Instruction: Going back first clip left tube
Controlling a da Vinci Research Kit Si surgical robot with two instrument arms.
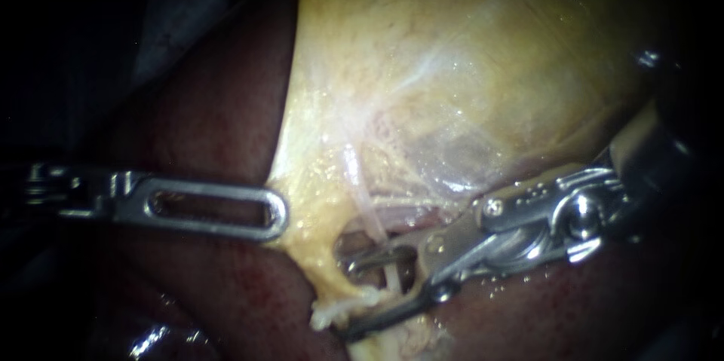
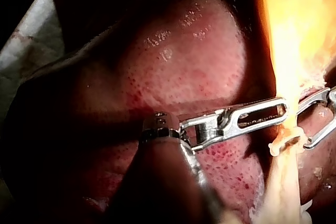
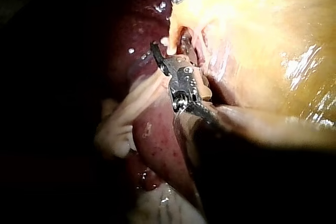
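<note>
With the left instrument [image 1: 275, 214] clamped shut on the gallbladder [image 1: 452, 67], the right instrument [image 1: 362, 295], jaws wide astride the pale tube [image 1: 368, 206], needed a straight, snag-free withdrawal.

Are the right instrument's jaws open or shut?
Open. The endoscope view shows a clear gap between the jaws of the right instrument, with a thin pale tube passing through that gap.

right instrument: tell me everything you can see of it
The right instrument enters from the right. It is shiny silver metal, with a jointed wrist and a round pivot, then two slim jaws. The jaws stand open, one on each side of a thin pale tube below the yellow gallbladder; whether they touch it is unclear. Dark red liver lies beneath.
</note>
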